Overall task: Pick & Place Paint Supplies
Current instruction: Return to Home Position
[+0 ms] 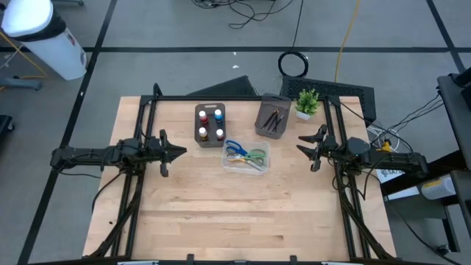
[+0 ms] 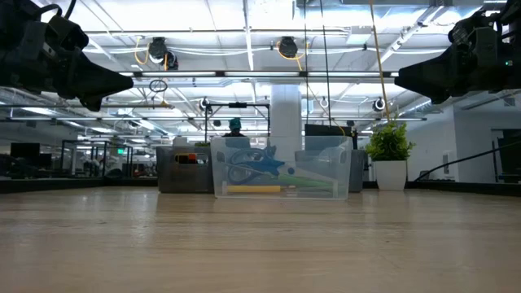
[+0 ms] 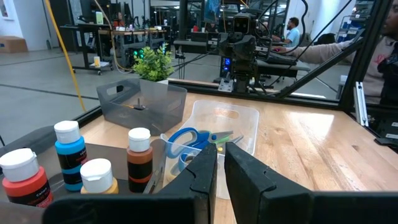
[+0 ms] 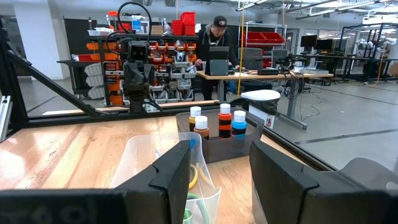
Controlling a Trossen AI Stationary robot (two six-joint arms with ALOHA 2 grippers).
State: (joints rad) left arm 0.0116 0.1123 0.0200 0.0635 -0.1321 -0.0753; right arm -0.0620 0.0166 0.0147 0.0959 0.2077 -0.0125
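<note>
Several small paint bottles (image 1: 210, 124) with white caps stand upright in a dark grey tray near the table's far side; the left wrist view shows them close by (image 3: 69, 152). Thin dark brushes (image 1: 274, 118) lie in a second grey tray to the right. Scissors with blue, green and yellow handles (image 1: 245, 154) lie in a clear plastic box (image 1: 259, 168). My left gripper (image 1: 182, 152) hovers left of the box, fingers shut on nothing. My right gripper (image 1: 300, 143) hovers right of the box, open. Both sit well above the tabletop in the low view (image 2: 129, 81) (image 2: 399, 80).
A small green potted plant (image 1: 307, 103) stands at the far right corner, beside the brush tray. Black frame rails (image 1: 147, 125) run along the table's left, right and far sides. Bare wood (image 1: 243, 213) fills the near half. People sit at desks in the room behind.
</note>
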